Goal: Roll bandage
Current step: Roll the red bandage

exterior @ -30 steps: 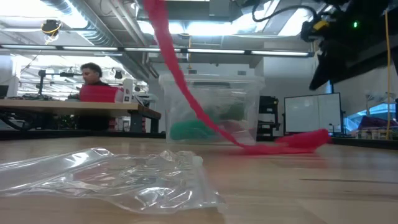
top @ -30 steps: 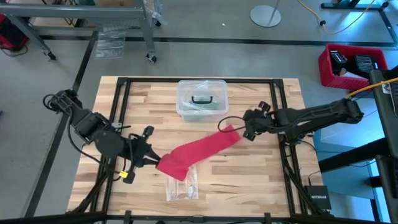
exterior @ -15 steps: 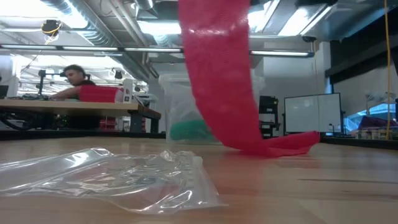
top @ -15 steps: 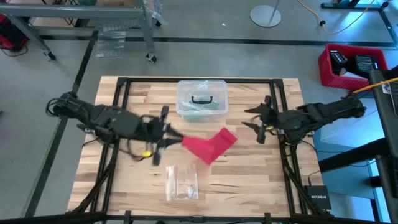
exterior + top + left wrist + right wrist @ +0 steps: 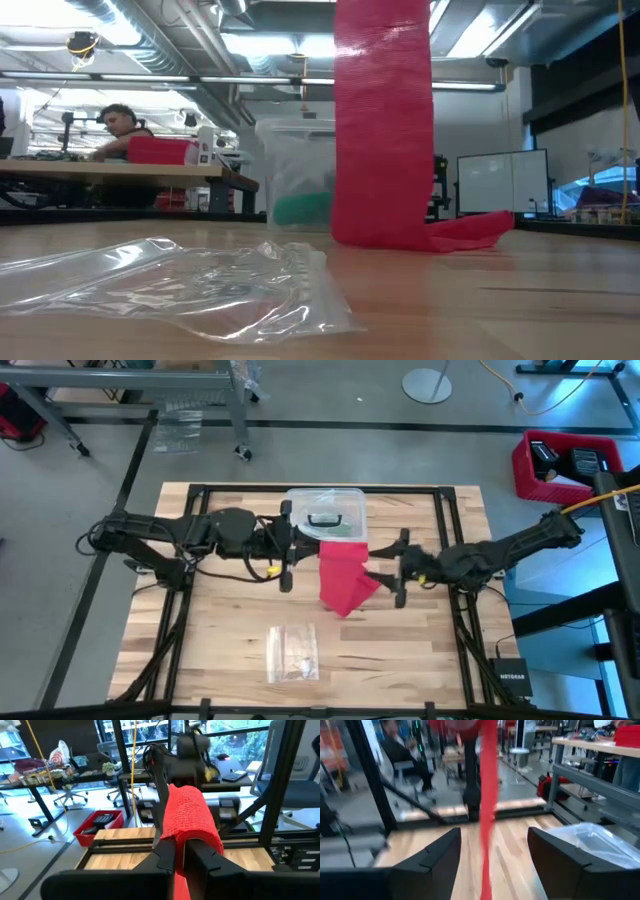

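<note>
High view, one bandage (image 5: 343,575), one plastic box (image 5: 324,517), one bag (image 5: 292,653)

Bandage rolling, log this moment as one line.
left gripper: shut on bandage, lifted | right gripper: open beside it | lower end on table

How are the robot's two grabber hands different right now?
The left gripper is shut on the red bandage and lifts one end; the right gripper is open and holds nothing. The left is beside the clear plastic box; the right is nearer the table's right side. Both are dark, two-fingered.
</note>
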You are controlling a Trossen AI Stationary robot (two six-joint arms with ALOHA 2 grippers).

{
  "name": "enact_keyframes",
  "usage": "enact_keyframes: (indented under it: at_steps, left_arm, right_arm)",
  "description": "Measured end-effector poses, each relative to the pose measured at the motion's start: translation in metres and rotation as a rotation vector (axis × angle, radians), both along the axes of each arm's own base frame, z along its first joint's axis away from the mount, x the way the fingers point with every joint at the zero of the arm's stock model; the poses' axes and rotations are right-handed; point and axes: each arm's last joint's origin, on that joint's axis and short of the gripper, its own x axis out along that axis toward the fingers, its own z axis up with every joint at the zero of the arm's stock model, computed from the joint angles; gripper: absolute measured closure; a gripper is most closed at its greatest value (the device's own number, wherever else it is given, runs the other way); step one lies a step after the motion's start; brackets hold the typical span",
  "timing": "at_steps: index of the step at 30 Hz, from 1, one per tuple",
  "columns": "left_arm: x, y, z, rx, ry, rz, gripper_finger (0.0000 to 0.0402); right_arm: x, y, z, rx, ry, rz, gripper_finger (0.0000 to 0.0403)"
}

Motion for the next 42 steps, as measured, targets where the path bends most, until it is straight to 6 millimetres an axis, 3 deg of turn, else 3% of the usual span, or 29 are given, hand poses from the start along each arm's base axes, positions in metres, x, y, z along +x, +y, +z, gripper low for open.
enact_keyframes:
  at_steps: [13,16,21,28,33,37,42]
  left_arm:
    - [0.0,0.001,0.002,0.023,-0.014,-0.018,0.0389]
    - [0.0,0.001,0.002,0.005,-0.017,-0.016,0.0389]
    - [0.001,0.0,0.005,-0.008,-0.053,-0.025,0.0389]
    - [-0.002,-0.005,0.016,-0.087,-0.145,-0.214,0.0389]
    - [-0.004,-0.006,0.022,-0.093,-0.201,-0.24,0.0389]
    - [-0.005,-0.004,0.029,-0.062,-0.269,-0.203,0.0389]
    - [-0.005,0.001,0.027,0.046,-0.246,-0.03,0.0389]
  right_arm:
    - [0.035,0.001,-0.024,-0.108,0.072,-0.017,0.0182]
    - [0.039,0.003,-0.025,-0.219,0.069,0.004,0.0235]
    - [0.042,0.002,-0.024,-0.284,0.059,0.007,0.0384]
    - [0.041,-0.001,-0.027,-0.364,0.112,-0.102,0.0397]
    - [0.04,-0.001,-0.026,-0.364,0.107,-0.096,0.0399]
    - [0.043,0.0,-0.031,-0.36,0.126,-0.08,0.0399]
    - [0.043,0.002,-0.03,-0.307,0.107,-0.036,0.04]
